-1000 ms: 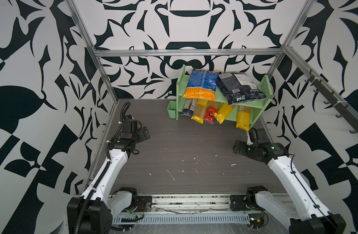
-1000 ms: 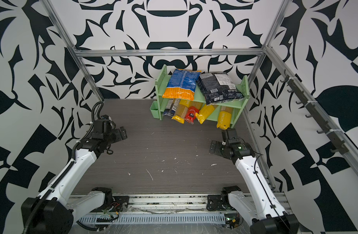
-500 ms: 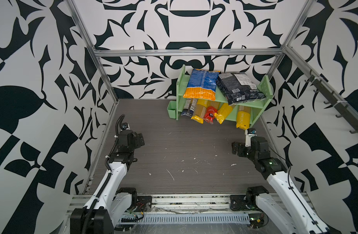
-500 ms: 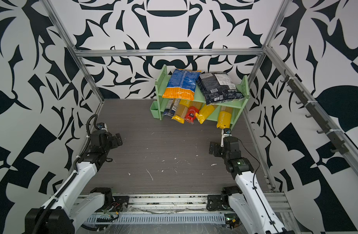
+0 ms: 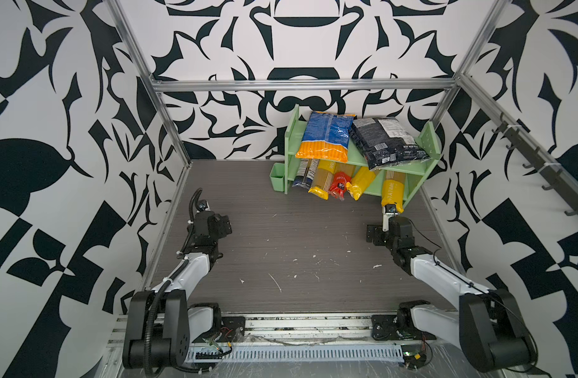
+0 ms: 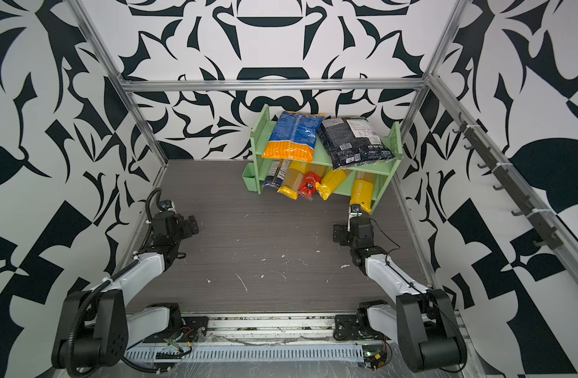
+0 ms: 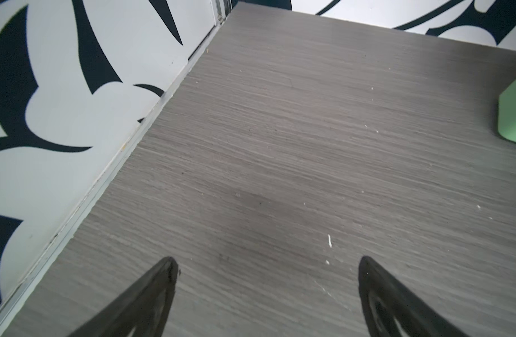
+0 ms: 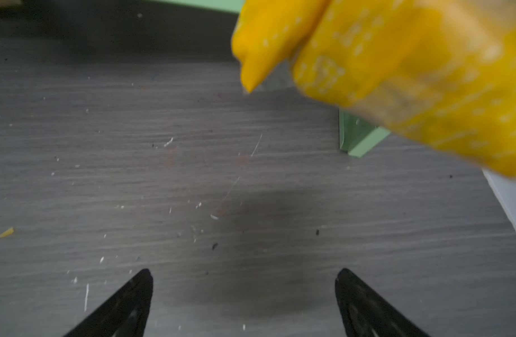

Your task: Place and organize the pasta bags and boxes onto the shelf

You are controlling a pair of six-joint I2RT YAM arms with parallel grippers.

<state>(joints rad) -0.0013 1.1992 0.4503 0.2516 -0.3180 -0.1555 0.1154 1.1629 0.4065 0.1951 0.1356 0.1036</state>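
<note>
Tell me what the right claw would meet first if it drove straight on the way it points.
Probably the table: the open right claw tilts down at it. The yellow spaghetti pack and the shelf lie farther on, to one side; depth is unclear.

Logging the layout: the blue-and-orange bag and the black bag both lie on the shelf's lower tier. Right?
Not the lower tier: the blue-and-orange bag and the black bag both lie on the top tier of the shelf, as both top views show.
</note>
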